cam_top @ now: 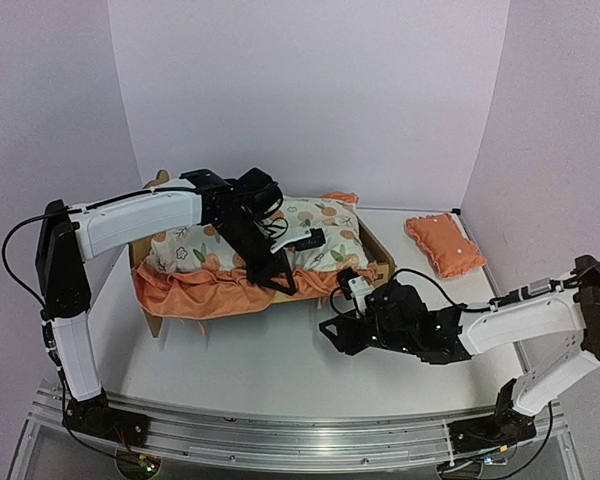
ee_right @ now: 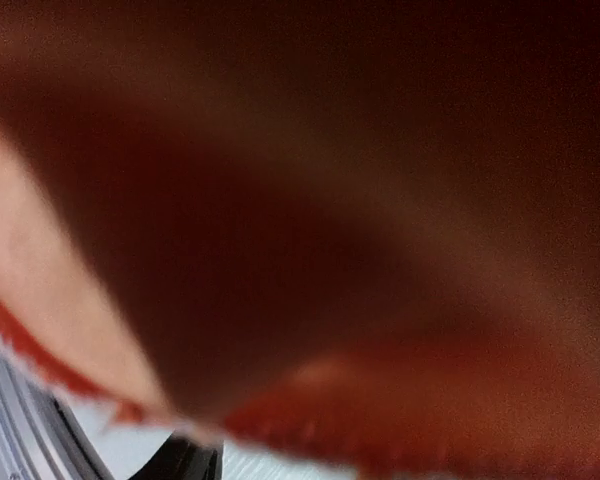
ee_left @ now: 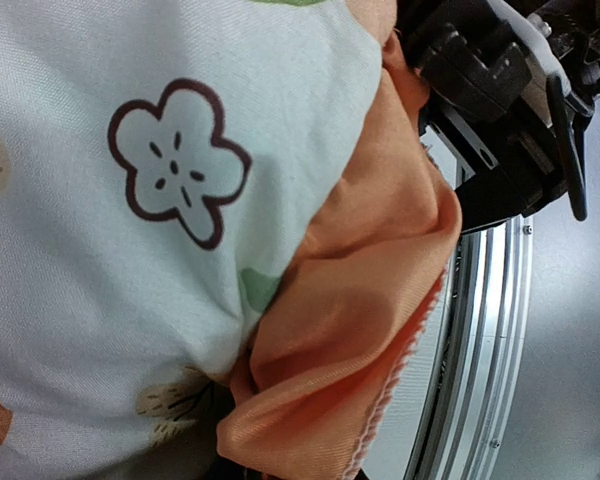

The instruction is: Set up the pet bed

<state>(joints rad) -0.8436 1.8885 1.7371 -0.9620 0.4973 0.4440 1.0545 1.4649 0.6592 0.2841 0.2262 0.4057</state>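
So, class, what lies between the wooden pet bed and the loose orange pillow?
Bare table top: nothing lies between the pet bed and the orange pillow. Only the top external view shows this stretch.

I'm reading the mattress pad (cam_top: 185, 250) as cream, printed with orange fruit, green leaves and a flower (ee_left: 175, 160) outlined in dark maroon. Its ruffle (cam_top: 200, 297) is solid orange. The pet bed (cam_top: 380, 266) shows pale plywood tan. Off to the right, the pillow (cam_top: 444, 243) is orange with white specks. The arms (cam_top: 140, 220) have white shells and black joints. The table (cam_top: 280, 370) is off-white and the walls (cam_top: 310, 90) are pale lilac.
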